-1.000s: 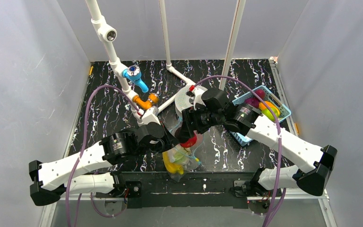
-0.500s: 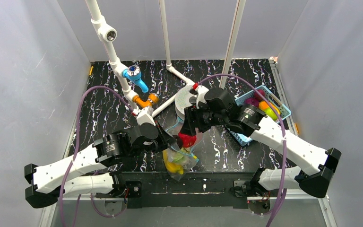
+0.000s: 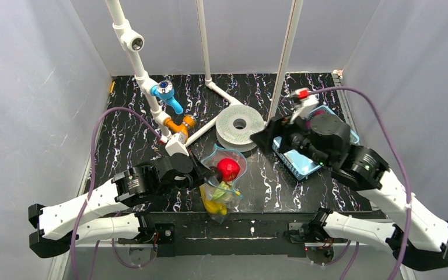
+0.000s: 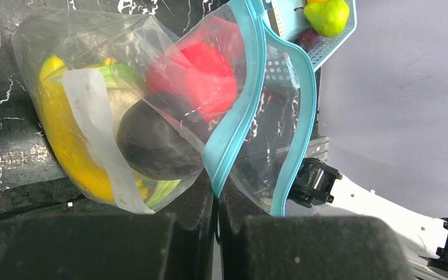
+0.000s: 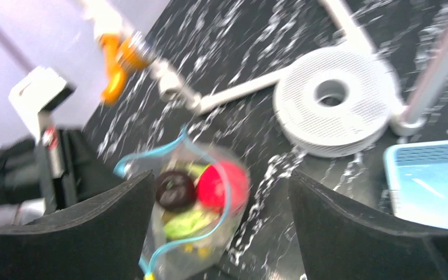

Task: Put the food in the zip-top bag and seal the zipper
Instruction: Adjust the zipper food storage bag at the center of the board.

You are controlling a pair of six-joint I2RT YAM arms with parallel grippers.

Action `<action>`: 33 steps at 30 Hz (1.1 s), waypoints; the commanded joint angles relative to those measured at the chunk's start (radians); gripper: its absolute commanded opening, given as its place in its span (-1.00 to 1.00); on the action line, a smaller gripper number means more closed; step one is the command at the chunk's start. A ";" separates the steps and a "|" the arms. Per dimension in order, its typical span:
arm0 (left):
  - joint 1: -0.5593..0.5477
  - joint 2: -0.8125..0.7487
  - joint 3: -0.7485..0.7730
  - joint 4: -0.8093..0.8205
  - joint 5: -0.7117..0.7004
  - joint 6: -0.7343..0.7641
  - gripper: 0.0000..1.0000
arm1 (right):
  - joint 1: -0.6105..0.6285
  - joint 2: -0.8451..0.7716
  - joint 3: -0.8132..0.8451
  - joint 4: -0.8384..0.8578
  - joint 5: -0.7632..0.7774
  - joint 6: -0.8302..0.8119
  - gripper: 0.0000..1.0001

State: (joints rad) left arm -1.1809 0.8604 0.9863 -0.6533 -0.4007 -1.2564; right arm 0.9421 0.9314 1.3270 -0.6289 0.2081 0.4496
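Observation:
The clear zip-top bag (image 3: 220,188) stands open-mouthed at the table's near middle. Inside it are a red apple (image 3: 228,168), a yellow banana (image 3: 210,205), a dark purple fruit (image 4: 151,140) and a green piece (image 5: 191,222). My left gripper (image 3: 203,174) is shut on the bag's teal zipper (image 4: 239,116) at the left end of the mouth, in the left wrist view (image 4: 217,198) too. My right gripper (image 3: 266,139) is open and empty, up and to the right of the bag, its fingers wide apart in the right wrist view (image 5: 221,224).
A light-blue mesh basket (image 3: 301,164) lies at the right, mostly under my right arm; a green fruit (image 4: 326,14) shows in it. A white perforated spool (image 3: 240,125) sits behind the bag. White pipes with a blue valve (image 3: 167,91) and an orange fitting (image 3: 181,124) stand at back left.
My right gripper has let go of the red apple into the bag and pulled back up and to the right, over the basket. My left gripper still holds the bag's edge.

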 commanded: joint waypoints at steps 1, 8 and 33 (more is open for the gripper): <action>0.004 -0.012 0.007 -0.016 -0.036 0.016 -1.00 | -0.092 -0.067 -0.073 0.048 0.341 0.051 0.82; 0.004 0.004 0.005 0.001 -0.004 0.017 -1.00 | -0.462 -0.027 -0.137 -0.061 0.328 0.182 0.78; 0.021 0.053 0.202 -0.030 -0.080 0.174 -1.00 | -0.741 0.246 -0.124 -0.006 -0.060 0.081 0.73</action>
State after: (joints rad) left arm -1.1709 0.9489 1.2358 -0.6807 -0.4206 -1.0801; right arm 0.2039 1.2167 1.1690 -0.6559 0.1246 0.5716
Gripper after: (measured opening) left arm 0.007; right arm 0.862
